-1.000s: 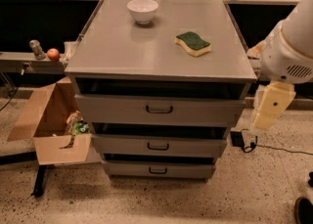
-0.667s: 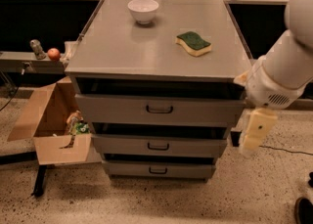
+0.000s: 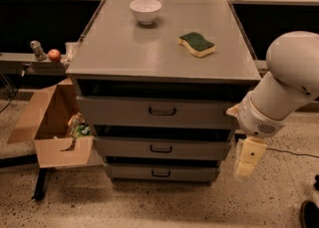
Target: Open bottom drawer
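The grey cabinet has three drawers. The bottom drawer is the slimmest front, lowest near the floor, with a small dark loop handle at its centre; it looks shut. My gripper hangs from the white arm at the right, beside the cabinet's right edge, about level with the middle drawer and the bottom drawer, and apart from the handle.
A white bowl and a green-and-yellow sponge lie on the cabinet top. An open cardboard box stands left of the cabinet. An apple sits on a shelf at left. A cable runs on the floor at right.
The arm has swung left and down, bringing the gripper lower along the cabinet's right side. The drawers have not moved.
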`<state>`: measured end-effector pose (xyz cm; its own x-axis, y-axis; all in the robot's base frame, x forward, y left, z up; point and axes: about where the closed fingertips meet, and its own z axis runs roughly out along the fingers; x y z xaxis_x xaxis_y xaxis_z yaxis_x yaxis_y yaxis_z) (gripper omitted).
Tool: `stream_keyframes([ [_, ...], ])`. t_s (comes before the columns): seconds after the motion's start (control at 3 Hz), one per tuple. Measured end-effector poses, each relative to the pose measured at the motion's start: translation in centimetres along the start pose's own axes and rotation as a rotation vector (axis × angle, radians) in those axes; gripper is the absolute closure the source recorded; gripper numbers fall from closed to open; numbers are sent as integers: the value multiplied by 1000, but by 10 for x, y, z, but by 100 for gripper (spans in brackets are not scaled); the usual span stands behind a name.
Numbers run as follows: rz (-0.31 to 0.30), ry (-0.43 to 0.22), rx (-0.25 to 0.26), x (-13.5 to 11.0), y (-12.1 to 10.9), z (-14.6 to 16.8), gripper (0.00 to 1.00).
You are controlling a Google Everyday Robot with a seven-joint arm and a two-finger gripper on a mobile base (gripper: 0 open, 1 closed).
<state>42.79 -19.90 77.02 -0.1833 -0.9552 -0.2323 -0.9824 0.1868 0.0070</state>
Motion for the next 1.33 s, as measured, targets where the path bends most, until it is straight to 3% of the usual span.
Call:
stream_keyframes([
  [0.33, 6, -5, -32, 1, -8, 37, 0],
  [0.67, -11, -44, -68, -1, -16, 112, 0],
  [1.33, 1, -172, -117, -12, -10, 256, 0],
])
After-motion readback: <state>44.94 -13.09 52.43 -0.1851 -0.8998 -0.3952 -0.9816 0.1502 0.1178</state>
